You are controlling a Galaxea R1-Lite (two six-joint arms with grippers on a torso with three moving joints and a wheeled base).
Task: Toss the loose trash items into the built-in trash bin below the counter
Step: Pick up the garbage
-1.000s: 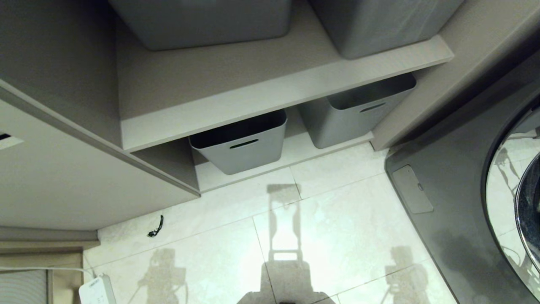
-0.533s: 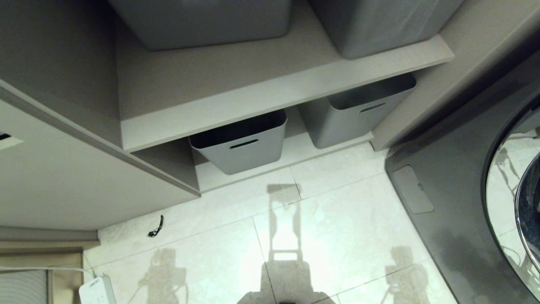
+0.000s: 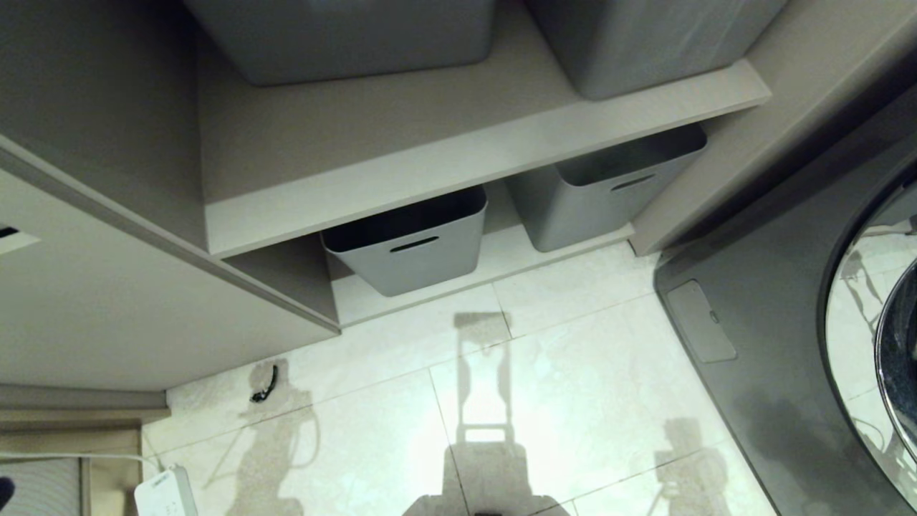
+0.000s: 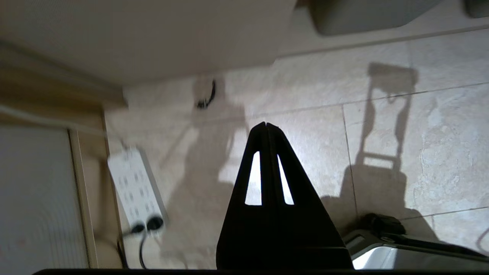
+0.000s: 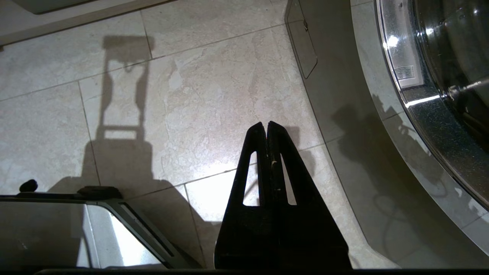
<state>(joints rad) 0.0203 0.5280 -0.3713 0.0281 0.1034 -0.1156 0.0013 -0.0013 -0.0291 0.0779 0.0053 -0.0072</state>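
Currently, none of the task's things is in view: no turquoise cardboard pieces, no flap panel with a bin sticker, no marble counter. The head view looks down at a beige shelf carrying grey tubs above, with two more grey tubs under it on a low ledge, a pale tiled floor in front, and a washing machine along the right edge.

The left gripper hangs above the floor with its fingers pressed fully together and nothing between them. Beyond it lie a white power strip near the cabinet base and a small black scrap on the floor at the cabinet's foot. The right gripper is likewise closed and empty, held over the floor just beside the washing machine's front.

Both grippers carry nothing, which suits travel. The task appears not yet begun: the trash and the bin must first be brought into view, probably by raising the torso or turning the base. The scrap on the floor is too small to identify
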